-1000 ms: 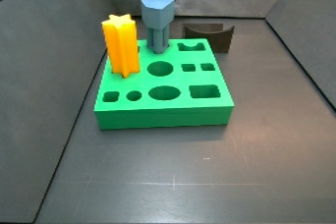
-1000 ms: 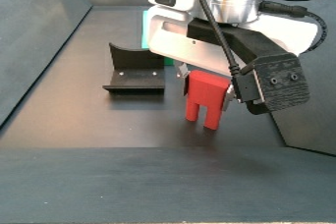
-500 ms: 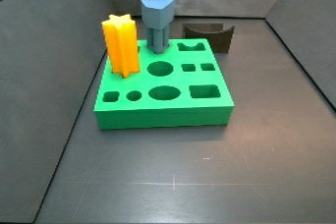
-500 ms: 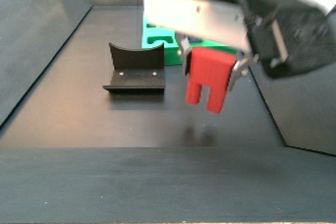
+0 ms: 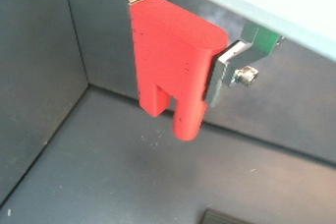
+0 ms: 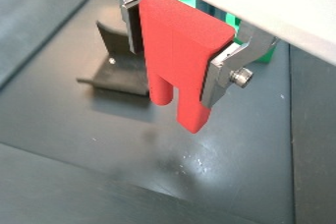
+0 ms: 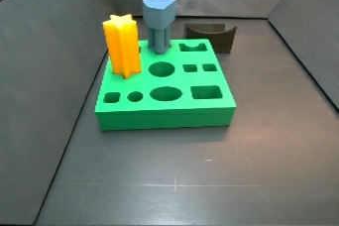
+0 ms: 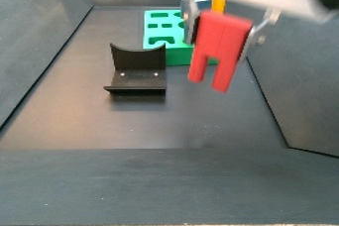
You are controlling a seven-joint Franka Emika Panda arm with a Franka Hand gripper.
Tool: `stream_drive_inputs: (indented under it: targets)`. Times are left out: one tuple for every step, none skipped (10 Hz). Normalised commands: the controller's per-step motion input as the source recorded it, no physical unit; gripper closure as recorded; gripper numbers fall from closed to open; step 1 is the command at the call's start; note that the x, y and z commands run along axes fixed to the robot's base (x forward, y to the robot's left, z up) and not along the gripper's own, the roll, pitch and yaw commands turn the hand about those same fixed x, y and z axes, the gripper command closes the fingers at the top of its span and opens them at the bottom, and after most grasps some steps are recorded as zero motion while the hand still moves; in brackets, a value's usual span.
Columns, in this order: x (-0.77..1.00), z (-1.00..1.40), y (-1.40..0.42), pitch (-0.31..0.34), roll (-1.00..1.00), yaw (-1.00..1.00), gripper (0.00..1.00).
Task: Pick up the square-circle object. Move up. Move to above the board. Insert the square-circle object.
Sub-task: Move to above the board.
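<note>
Aloft, tool (image 6: 184,46) grips square-circle object (image 6: 182,56), floor clear.

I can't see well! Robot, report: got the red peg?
Gripper shut on red peg, lifted off the floor. Green board not reached yet. Yellow peg and blue-grey peg already standing in it.

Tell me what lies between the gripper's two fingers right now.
The square-circle object, the red peg, sits clamped between the gripper's silver fingers in both wrist views, hanging clear above the bare dark floor.
</note>
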Motion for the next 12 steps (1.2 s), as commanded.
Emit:
stream_drive_inputs:
  targets:
    - [-0.09, 1.00, 0.00, -0.052, -0.05, 0.02, 1.00]
    - [-0.08, 1.00, 0.00, 0.007, -0.05, 0.01, 1.00]
    - [-0.08, 1.00, 0.01, 0.037, -0.04, 0.00, 1.00]
    - [-0.06, 0.94, 0.01, 0.060, -0.03, 0.00, 1.00]
    - [-0.03, 0.77, 0.02, 0.078, -0.01, -0.01, 1.00]
    - [-0.02, 0.60, 0.02, 0.092, 0.00, -0.01, 1.00]
    - [0.00, 0.43, 0.02, 0.106, 0.00, 0.00, 1.00]
    - [0.10, 0.15, -1.00, 0.519, 0.01, 1.00, 1.00]
    - [0.10, 0.13, -1.00, 0.513, 0.02, 1.00, 1.00]
    - [0.10, 0.14, -1.00, 0.540, 0.05, 1.00, 1.00]
    - [0.10, 0.14, -1.00, 0.560, -0.01, 1.00, 1.00]
    - [0.11, 0.14, -1.00, 0.426, 0.01, 0.74, 1.00]
